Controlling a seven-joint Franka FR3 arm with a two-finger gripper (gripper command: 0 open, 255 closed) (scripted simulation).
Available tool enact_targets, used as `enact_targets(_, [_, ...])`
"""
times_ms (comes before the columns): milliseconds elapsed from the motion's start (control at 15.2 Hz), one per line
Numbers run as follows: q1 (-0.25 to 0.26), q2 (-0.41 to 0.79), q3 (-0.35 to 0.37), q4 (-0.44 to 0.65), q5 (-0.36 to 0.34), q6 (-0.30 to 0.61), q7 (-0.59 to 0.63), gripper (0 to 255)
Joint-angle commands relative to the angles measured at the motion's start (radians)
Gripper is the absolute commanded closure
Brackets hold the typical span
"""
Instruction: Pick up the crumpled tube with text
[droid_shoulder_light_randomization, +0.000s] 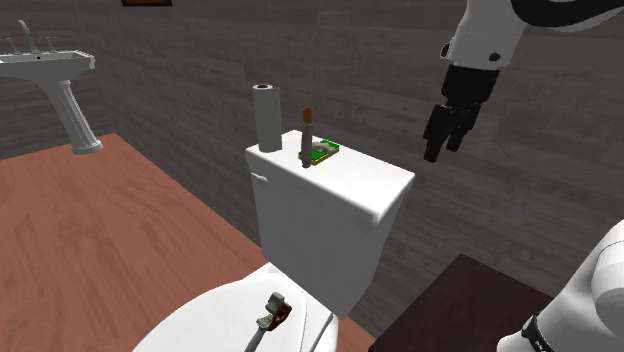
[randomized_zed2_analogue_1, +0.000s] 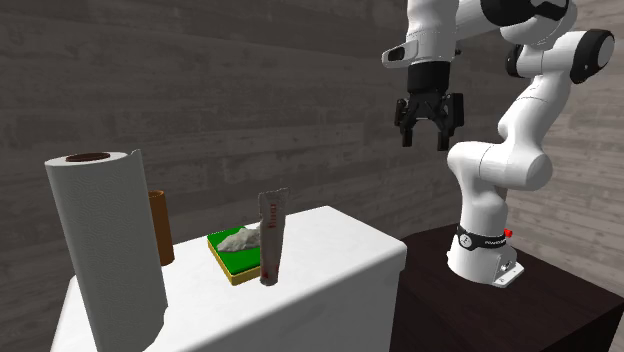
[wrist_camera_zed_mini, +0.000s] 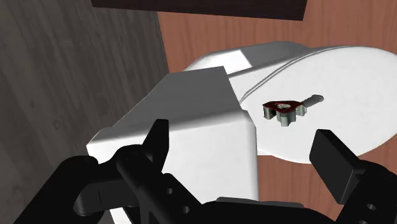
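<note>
The crumpled tube (randomized_zed2_analogue_1: 272, 237) stands upright on the lid of the white toilet tank (droid_shoulder_light_randomization: 372, 190). It is pale grey with red lettering running down it. Just beside it lies a green pad (randomized_zed2_analogue_1: 232, 260) with a white lump on top. In the second exterior view the tube is on the pad's right, towards the arm. A brown cylinder (randomized_zed2_analogue_1: 160, 226) stands farther back near the wall. A paper towel roll (randomized_zed2_analogue_1: 108, 245) stands at the tank's end farthest from the arm. In the shoulder view the tube (droid_shoulder_light_randomization: 303, 148) shows as a thin grey upright between the roll and the pad.

The end effector (randomized_zed2_analogue_1: 427, 135) hangs in the air, off the tank's end at the shoulder view's right, higher than the lid and well apart from the tube. Its black fingers (wrist_camera_zed_mini: 158, 137) are spread wide with nothing between them.

A small grey and dark-red object (wrist_camera_zed_mini: 284, 110) lies on the closed toilet lid (droid_shoulder_light_randomization: 205, 320). Far off at the shoulder view's left stands a pedestal sink (droid_shoulder_light_randomization: 60, 80).
</note>
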Motion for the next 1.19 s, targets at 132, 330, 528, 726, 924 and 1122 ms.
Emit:
enact_targets(132, [-0.017,0.066,0.049,0.051,0.037,0.009,0.119,0])
enact_targets(330, [-0.046,0.173,0.115,0.14,0.079,0.023,0.296,0])
enact_targets(528, [-0.078,0.288,0.172,0.242,0.104,0.034,0.47,0])
enact_targets(726, [-0.109,0.408,0.22,0.354,0.112,0.042,0.644,0])
enact_targets(924, [-0.135,0.533,0.257,0.475,0.104,0.045,0.816,0])
enact_targets(1122, [-0.151,0.66,0.28,0.605,0.084,0.041,0.986,0])
